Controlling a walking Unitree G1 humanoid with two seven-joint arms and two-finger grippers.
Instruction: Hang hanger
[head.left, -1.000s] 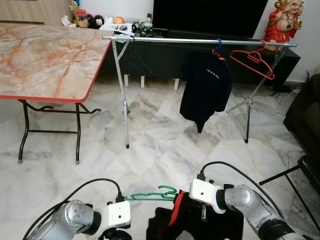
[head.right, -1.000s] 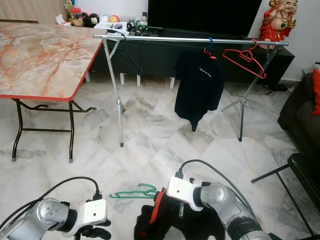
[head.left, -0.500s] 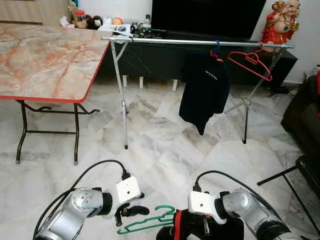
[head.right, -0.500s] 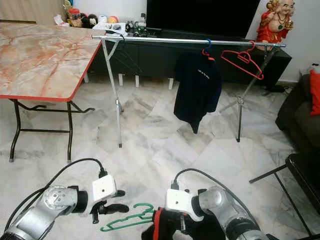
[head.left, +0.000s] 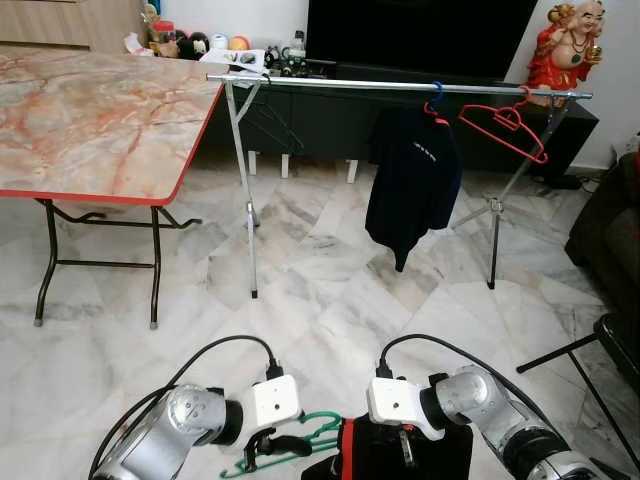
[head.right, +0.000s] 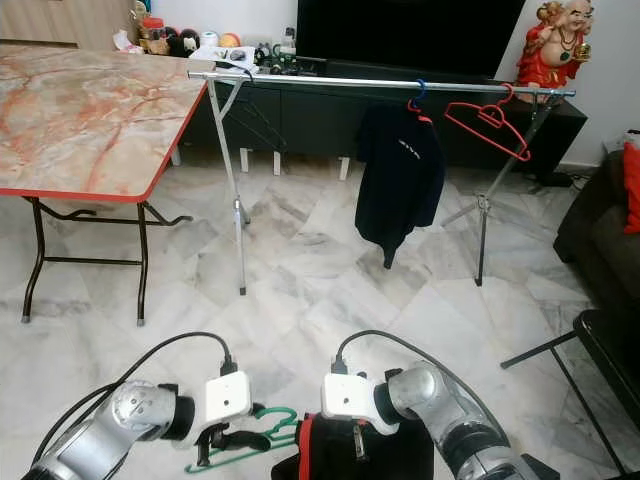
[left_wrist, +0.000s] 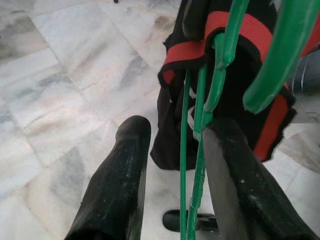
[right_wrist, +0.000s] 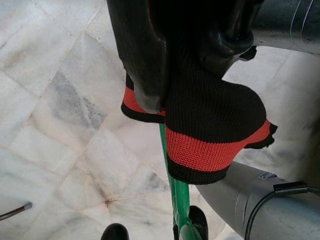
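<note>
Left wrist view: my left fingers (left_wrist: 170, 165) are spread around the green hanger (left_wrist: 200, 125), not yet pinching. Right fingers (right_wrist: 185, 50) pinch the shirt (right_wrist: 210, 130). Next I'd grip, then carry to the rail (head.left: 400, 86).

Three coloured hangers — green (head.left: 290, 452), red (head.left: 503, 121), blue (head.left: 434, 96) — two garments (head.left: 412, 183) (head.left: 400, 462)

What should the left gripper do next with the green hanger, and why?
Probably close the left gripper on the green hanger. Its wires run between the open fingers, unclamped, while the right gripper pinches the black garment with the red collar band the hanger is threaded into. A firm hold should steady it before lifting toward the rail.
</note>
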